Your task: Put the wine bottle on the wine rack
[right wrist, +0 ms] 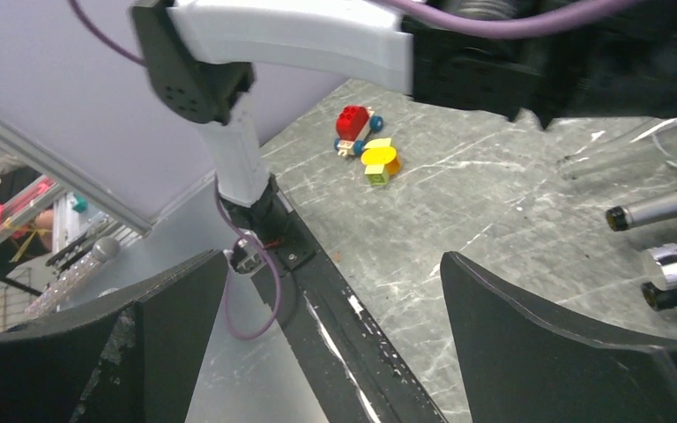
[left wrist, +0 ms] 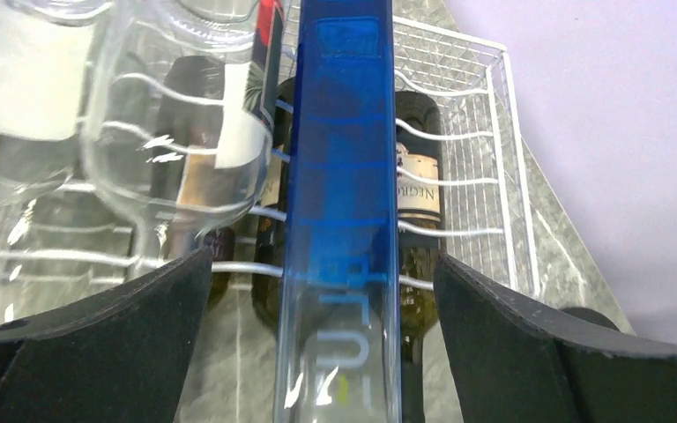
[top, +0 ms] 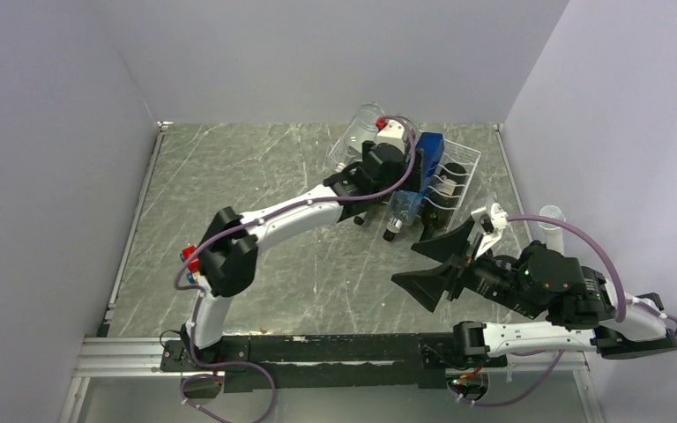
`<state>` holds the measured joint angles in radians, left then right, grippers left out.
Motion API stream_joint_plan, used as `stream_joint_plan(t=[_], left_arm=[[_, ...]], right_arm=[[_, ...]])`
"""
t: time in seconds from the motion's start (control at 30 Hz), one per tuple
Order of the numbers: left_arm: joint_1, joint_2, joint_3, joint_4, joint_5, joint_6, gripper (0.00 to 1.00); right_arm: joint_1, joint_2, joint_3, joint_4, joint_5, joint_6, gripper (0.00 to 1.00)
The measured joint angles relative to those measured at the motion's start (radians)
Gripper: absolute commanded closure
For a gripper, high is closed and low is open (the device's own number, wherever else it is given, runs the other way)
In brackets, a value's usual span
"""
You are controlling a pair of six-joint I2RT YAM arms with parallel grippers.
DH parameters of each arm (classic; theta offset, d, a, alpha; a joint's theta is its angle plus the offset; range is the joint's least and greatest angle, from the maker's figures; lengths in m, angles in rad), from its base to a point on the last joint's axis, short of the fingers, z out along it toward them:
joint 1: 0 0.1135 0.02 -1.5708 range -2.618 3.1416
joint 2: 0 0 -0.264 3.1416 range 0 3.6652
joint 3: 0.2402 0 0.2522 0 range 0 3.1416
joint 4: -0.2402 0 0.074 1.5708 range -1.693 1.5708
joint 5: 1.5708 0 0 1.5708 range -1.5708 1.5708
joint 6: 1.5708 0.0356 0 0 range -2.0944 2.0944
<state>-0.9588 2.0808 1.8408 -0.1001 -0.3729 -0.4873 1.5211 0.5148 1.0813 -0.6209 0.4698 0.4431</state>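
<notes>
Wine bottle (left wrist: 342, 176), translucent blue, lies on the white wire wine rack (left wrist: 485, 132) at one o'clock, untouched between the spread jaws of the left gripper (left wrist: 322, 260); the right gripper (right wrist: 335, 260), at four o'clock, gapes empty.

Grey marbled tabletop (top: 256, 176) between plain pale lavender walls (top: 317, 53)

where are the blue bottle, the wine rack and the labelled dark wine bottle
blue bottle (left wrist: 339, 203), left wrist view, middle of its blue body
wine rack (left wrist: 474, 113), left wrist view, wire mesh wall at its right
labelled dark wine bottle (left wrist: 417, 187), left wrist view, its paper label
</notes>
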Motion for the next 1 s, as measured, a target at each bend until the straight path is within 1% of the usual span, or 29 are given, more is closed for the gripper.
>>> stream_joint_plan(t=[0.07,0.13,0.23,0.33,0.43,0.53,0.6,0.7,0.83,1.0], left_arm=[[0.000,-0.070,-0.064,0.004,-0.003,-0.006,0.01],[-0.002,-0.172,-0.157,0.004,-0.019,-0.016,0.01],[-0.004,-0.351,-0.300,-0.002,-0.039,-0.050,0.01],[-0.005,-0.578,-0.475,-0.012,-0.052,-0.093,0.01],[-0.011,-0.798,-0.660,-0.023,-0.083,-0.145,0.01],[-0.022,-1.010,-0.833,-0.059,-0.114,-0.197,0.01],[-0.027,-1.147,-0.911,-0.117,-0.122,-0.220,0.01],[-0.031,-1.317,-0.938,-0.228,-0.126,-0.254,0.01],[-0.033,-1.478,-0.905,-0.383,-0.157,-0.296,0.01],[-0.033,-1.569,-0.792,-0.568,-0.217,-0.322,0.01]], right_arm=[[0.000,0.005,0.024,-0.030,0.027,0.003,0.03],[0.000,0.013,0.050,-0.068,0.076,0.011,0.02],[0.000,0.015,0.072,-0.142,0.188,0.030,0.02],[0.000,0.003,0.075,-0.237,0.313,0.071,0.02],[0.000,-0.029,0.076,-0.327,0.401,0.121,0.02],[0.000,-0.070,0.089,-0.418,0.462,0.179,0.02],[0.000,-0.087,0.106,-0.470,0.487,0.212,0.02],[0.000,-0.096,0.155,-0.564,0.510,0.265,0.02],[0.000,-0.096,0.239,-0.674,0.525,0.322,0.02],[0.000,-0.112,0.306,-0.721,0.523,0.323,0.00]])
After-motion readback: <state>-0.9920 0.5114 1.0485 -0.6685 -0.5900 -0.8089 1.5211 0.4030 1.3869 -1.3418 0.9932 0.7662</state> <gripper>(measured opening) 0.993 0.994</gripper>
